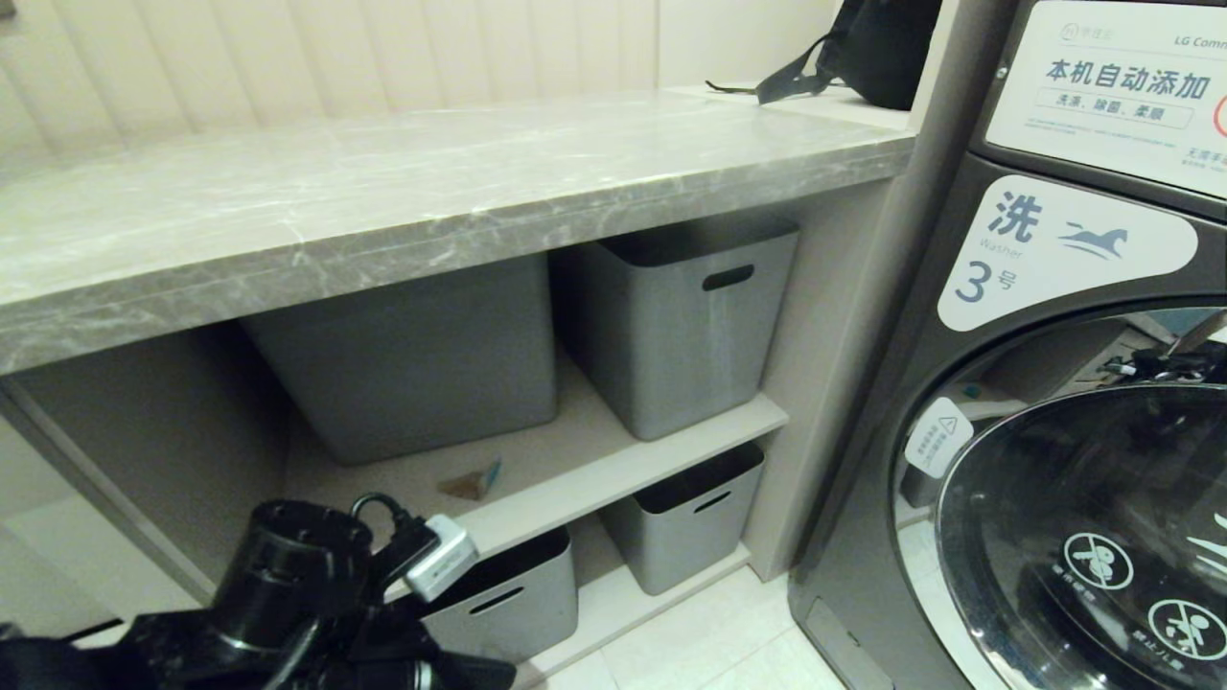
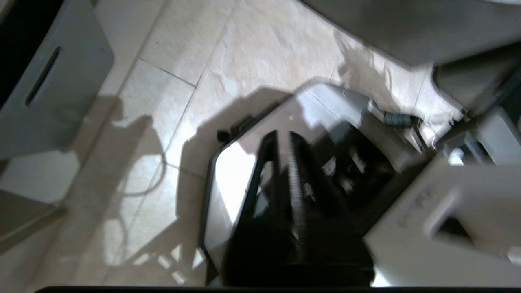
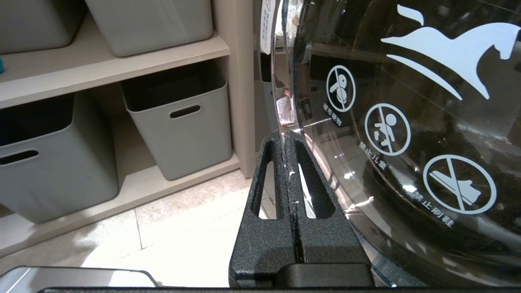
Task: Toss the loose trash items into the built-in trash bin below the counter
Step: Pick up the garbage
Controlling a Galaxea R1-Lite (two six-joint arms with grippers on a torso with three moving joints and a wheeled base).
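Observation:
One small flat triangular cardboard scrap (image 1: 472, 482), brown with a turquoise edge, lies on the upper shelf under the grey marble counter (image 1: 383, 192), in front of the grey bins. The built-in trash bin is out of view. My left arm (image 1: 288, 585) is low at the front left. In the blurred left wrist view the left gripper (image 2: 283, 138) points down over the robot's own base plate (image 2: 228, 171) and the floor tiles; its fingers stand a narrow slit apart with nothing between them. My right gripper (image 3: 287, 136) is shut and empty, right beside the washer's glass door (image 3: 407, 122).
Grey plastic storage bins (image 1: 681, 316) with slot handles fill both shelves under the counter. A dark washing machine (image 1: 1054, 383) stands at the right. A black bag (image 1: 877, 48) sits at the counter's far end. Pale floor tiles (image 2: 244, 49) lie below.

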